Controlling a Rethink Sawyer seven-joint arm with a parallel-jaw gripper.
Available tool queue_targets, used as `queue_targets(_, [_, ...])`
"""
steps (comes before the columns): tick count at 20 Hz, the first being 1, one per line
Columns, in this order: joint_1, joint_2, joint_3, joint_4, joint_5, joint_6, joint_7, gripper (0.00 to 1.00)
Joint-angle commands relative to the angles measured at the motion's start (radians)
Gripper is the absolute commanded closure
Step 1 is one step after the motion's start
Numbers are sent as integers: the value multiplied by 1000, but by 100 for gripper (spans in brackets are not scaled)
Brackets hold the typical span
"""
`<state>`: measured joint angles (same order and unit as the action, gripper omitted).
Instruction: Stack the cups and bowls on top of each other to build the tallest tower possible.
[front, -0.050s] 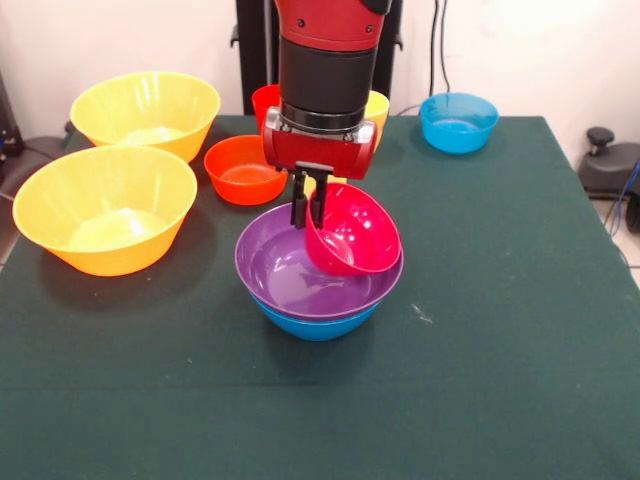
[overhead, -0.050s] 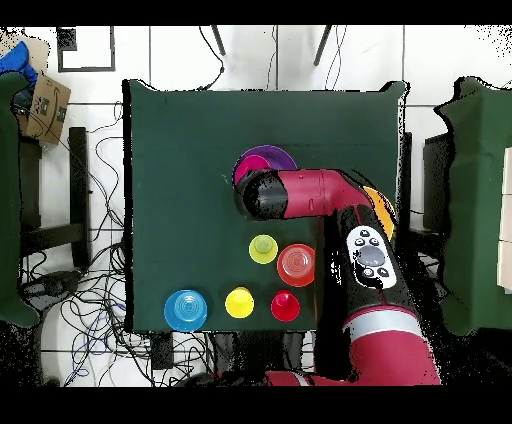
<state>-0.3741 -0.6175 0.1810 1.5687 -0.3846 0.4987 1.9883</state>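
The near half of the surface lies bare, as does its right side. On the left, two large yellow-orange bowls block passage; behind the tower, the orange-red bowl and cups crowd the approach.

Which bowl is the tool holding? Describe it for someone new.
Find the wide purple plastic bowl nested in the blue bowl mid-table. The small glossy pink-red bowl sits tilted inside it, its rim pinched by the tool. It is the only tipped bowl.
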Motion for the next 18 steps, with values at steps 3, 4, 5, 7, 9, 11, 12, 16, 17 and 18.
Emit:
queue_targets(3, [-16,41,27,40,-84,-79,-33,100])
queue_targets(4, [-16,41,28,40,-82,-82,-33,100])
queue_targets(5, [-17,42,28,40,-81,-85,-33,100])
queue_targets(7, [-15,46,28,34,-81,-87,-33,100])
queue_targets(9, [-12,49,24,30,-81,-87,-31,100])
queue_targets(11, [-12,53,24,26,-79,-89,-30,100])
queue_targets(12, [-12,54,24,25,-78,-89,-29,100])
queue_targets(16, [-3,59,17,17,-81,-89,-23,100])
queue_targets(17, [-3,59,15,17,-84,-92,-23,100])
queue_targets(18, [1,60,10,14,-86,-90,-21,100])
